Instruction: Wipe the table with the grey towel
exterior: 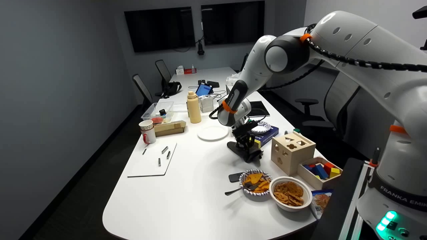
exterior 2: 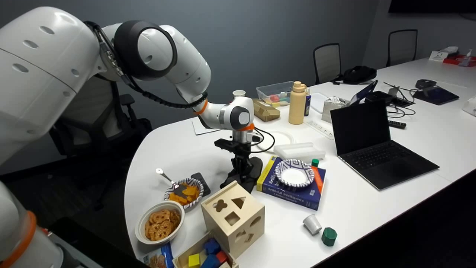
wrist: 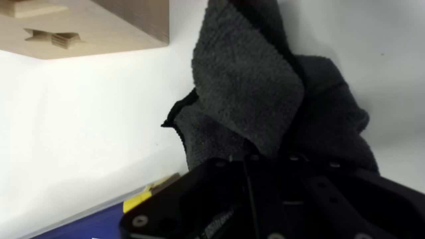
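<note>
The grey towel (wrist: 245,86) lies bunched on the white table (exterior: 186,200), beside a blue book (exterior 2: 288,194). The gripper (wrist: 274,158) points down and clamps the towel; its tips are black against dark fabric and hard to make out, and how much of the towel is caught cannot be told. In the wrist view the towel runs off the top edge and disappears under the gripper below; in both exterior views its folds merge into a single dark heap.

In an exterior view a wooden box (exterior 2: 243,215) stands in front of the towel, its upper corner covering part of it; the wrist view cuts off both box and book. A patterned bowl (exterior: 258,193) of orange chips (exterior: 254,179) hides an end of a dark slab (exterior: 235,177). A utensil (exterior: 232,192) leans over the bowl's rim, its head half lost among the chips. In an exterior view the bottom edge cuts a snack packet (exterior 2: 158,258) and a wooden tray (exterior 2: 181,258) of coloured blocks (exterior 2: 211,260).

Farther off, a mug (exterior 2: 239,93) shows little beyond its rim above the arm (exterior 2: 187,70), and a tan bottle (exterior 2: 296,104) hides part of a slim blue container (exterior 2: 308,103).
</note>
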Motion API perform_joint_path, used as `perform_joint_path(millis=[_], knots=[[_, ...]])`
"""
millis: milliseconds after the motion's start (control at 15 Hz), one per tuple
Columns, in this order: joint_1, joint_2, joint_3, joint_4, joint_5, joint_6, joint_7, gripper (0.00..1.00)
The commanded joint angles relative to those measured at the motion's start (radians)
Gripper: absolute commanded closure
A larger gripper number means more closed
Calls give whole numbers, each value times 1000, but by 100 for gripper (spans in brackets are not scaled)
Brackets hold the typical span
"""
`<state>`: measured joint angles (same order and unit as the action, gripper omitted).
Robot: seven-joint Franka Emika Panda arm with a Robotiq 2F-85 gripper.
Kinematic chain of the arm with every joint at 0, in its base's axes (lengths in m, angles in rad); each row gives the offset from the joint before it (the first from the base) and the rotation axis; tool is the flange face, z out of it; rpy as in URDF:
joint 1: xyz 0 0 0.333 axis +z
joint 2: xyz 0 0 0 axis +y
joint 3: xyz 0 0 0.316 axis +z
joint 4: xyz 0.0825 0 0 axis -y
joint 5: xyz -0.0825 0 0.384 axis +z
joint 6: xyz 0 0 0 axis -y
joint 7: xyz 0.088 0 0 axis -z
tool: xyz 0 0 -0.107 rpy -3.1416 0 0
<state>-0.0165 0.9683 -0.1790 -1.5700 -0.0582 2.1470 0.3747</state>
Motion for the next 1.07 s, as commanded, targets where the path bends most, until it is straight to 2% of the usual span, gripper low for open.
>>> perform_joint_path(millis=[0,267,467,800,1000], knots=[[-22,74,43,106,22,38,-68,98],[-48,57,118,105,46,-9,-210,98],[-60,34,145,71,56,-84,-282,98],[-55,25,88,31,60,-273,-200,98],[-47,33,31,15,46,-323,-105,98]])
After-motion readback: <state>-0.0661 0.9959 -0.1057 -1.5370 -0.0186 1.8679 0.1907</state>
